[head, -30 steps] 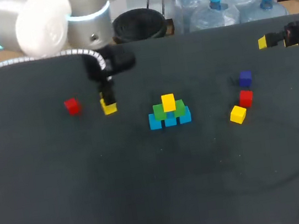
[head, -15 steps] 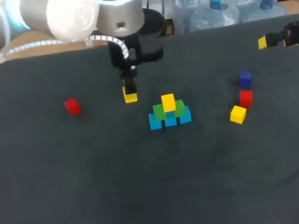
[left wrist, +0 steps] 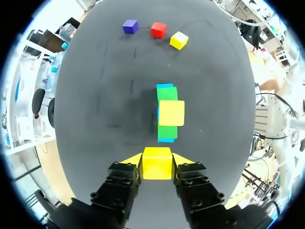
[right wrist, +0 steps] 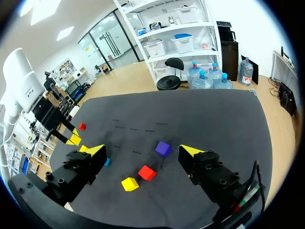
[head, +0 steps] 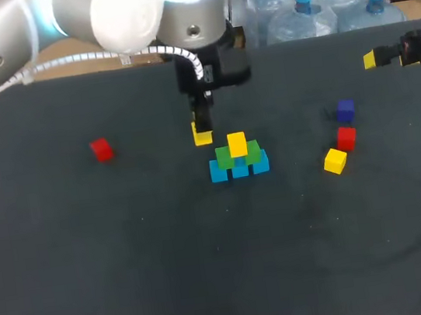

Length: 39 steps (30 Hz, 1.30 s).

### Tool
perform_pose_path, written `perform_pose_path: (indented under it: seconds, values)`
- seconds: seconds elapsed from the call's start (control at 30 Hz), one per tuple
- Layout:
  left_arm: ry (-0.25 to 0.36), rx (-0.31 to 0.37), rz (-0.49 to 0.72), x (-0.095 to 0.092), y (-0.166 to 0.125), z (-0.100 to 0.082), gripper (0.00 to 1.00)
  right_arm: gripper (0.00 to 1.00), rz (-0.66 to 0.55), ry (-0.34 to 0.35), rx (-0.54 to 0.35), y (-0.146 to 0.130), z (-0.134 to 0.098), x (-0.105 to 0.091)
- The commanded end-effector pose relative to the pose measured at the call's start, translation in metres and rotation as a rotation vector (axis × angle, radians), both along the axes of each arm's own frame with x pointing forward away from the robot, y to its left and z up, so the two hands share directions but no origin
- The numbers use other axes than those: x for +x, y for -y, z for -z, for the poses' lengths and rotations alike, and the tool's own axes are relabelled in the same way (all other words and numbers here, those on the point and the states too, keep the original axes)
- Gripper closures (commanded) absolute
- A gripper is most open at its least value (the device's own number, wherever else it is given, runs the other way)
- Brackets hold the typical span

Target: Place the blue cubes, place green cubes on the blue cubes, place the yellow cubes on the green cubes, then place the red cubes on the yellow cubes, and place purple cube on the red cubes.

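A small pyramid stands mid-table: blue cubes (head: 240, 170) at the base, green cubes (head: 235, 155) on them, one yellow cube (head: 237, 143) on top. My left gripper (head: 202, 131) hangs just left of and behind it, shut on a second yellow cube (left wrist: 157, 163); the pyramid (left wrist: 167, 113) lies straight ahead of its fingers. My right gripper (head: 389, 58) stands open and empty at the far right, above the table. Near it lie a purple cube (head: 345, 110), a red cube (head: 346, 138) and a yellow cube (head: 335, 161). Another red cube (head: 101, 149) sits far left.
The dark table top (head: 212, 282) stretches wide in front of the pyramid. Its rear edge (head: 296, 40) runs close behind my left arm (head: 128, 16). From the right wrist, the purple cube (right wrist: 163, 148), red cube (right wrist: 147, 172) and yellow cube (right wrist: 129, 183) lie under my right gripper (right wrist: 143, 151).
My left arm has carried the yellow cube to the right, from near the lone red cube to just beside the pyramid. The right arm has not moved.
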State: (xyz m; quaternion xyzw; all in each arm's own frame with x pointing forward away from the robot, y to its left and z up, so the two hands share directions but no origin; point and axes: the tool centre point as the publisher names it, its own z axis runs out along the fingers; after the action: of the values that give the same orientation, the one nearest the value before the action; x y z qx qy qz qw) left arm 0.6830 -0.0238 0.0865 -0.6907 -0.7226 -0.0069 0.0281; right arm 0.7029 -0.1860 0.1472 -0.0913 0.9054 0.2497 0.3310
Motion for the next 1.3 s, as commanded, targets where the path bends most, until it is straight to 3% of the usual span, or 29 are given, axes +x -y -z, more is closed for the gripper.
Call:
perform_pose_path:
  seconds: [0.03, 1.3]
  values:
    - [0.0, -0.009, -0.011, -0.002, 0.0, 0.004, 1.0, 0.0, 0.004, -0.001, -0.003, 0.0, -0.001, -0.001]
    - [-0.04, -0.025, 0.022, -0.019, 0.019, 0.019, 1.0, 0.0, 0.004, -0.001, -0.003, 0.0, -0.001, -0.001]
